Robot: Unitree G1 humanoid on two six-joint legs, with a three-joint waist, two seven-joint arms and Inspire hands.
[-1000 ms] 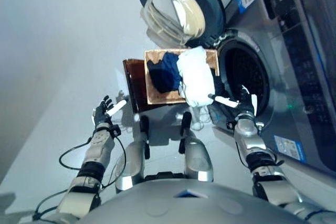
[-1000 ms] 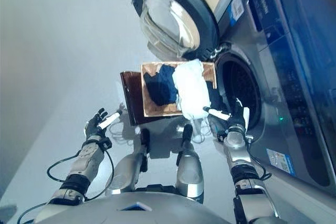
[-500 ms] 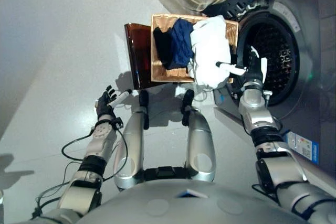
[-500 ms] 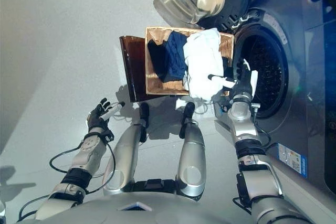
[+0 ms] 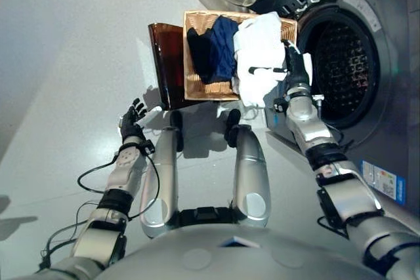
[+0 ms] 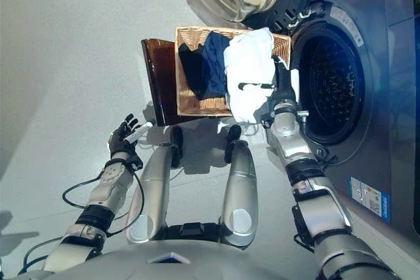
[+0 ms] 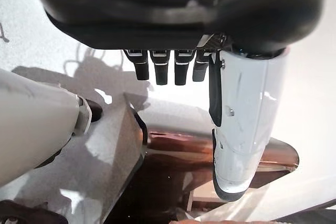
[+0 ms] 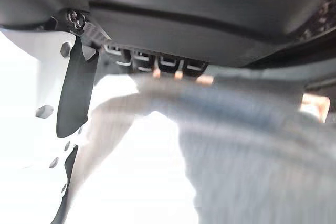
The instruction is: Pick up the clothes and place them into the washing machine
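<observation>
Beside the open washing machine (image 5: 341,57), right robot hand (image 5: 293,70) over soft, light white cloth (image 5: 257,50) heaped in the wicker basket (image 5: 197,86), fingers straight, nothing clamped; best gathered by a bunched fold; left robot hand (image 5: 131,122) relaxed, idle.

One basket (image 5: 197,83), upper middle of frame. Three garments in it: one white (image 5: 259,57), one blue (image 5: 223,47), one black (image 5: 200,54). One washing machine (image 5: 367,63), right.
</observation>
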